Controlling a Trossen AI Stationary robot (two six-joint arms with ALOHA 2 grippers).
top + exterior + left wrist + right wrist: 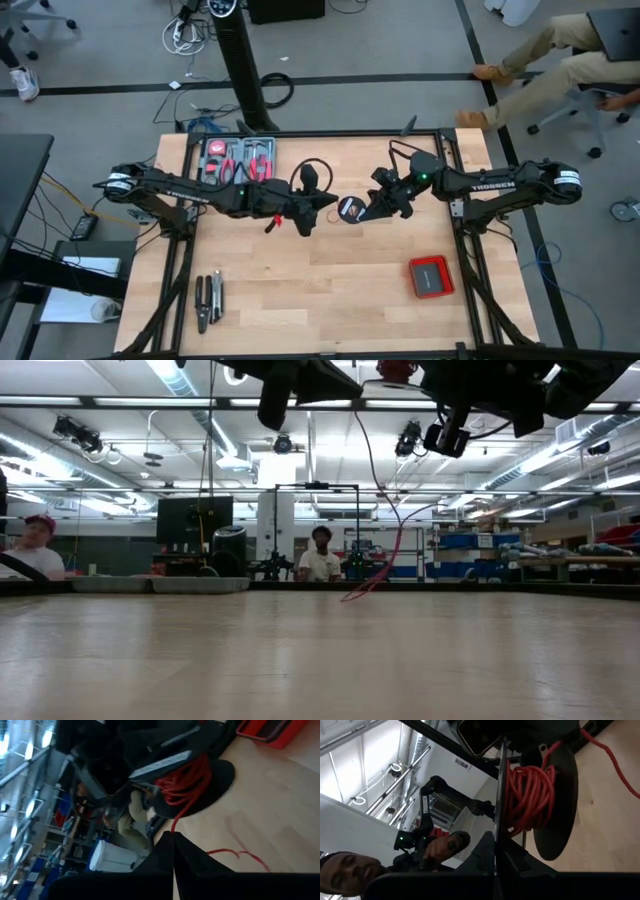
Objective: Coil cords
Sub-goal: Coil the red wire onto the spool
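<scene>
The cord is a thin red wire, partly wound as a coil (530,795) on a small black spool (350,209) held in the air over the table's middle. My right gripper (495,845) is shut on the spool and reaches in from the right (364,209). My left gripper (173,837) is shut on the wire just left of the spool (328,206). The free wire (385,550) hangs down, and its loose end (240,854) lies on the table. My left gripper pinches the red wire (173,826) between the free ends of its two fingers, coming level from the table's left. A short, nearly straight stretch runs from the fingers to the coil, clear of the table. My right gripper pinches the rim of one black flange (500,822) of the spool between its two fingers, level from the table's right. The spool is lifted clear, its flanges lying level, with the coil (530,795) beside the fingers.
A tray of red-handled pliers (238,160) stands at the far left, and dark hand tools (208,300) lie near the front left. A flat red box (431,276) sits at the front right. A person (560,60) sits beyond the far right corner.
</scene>
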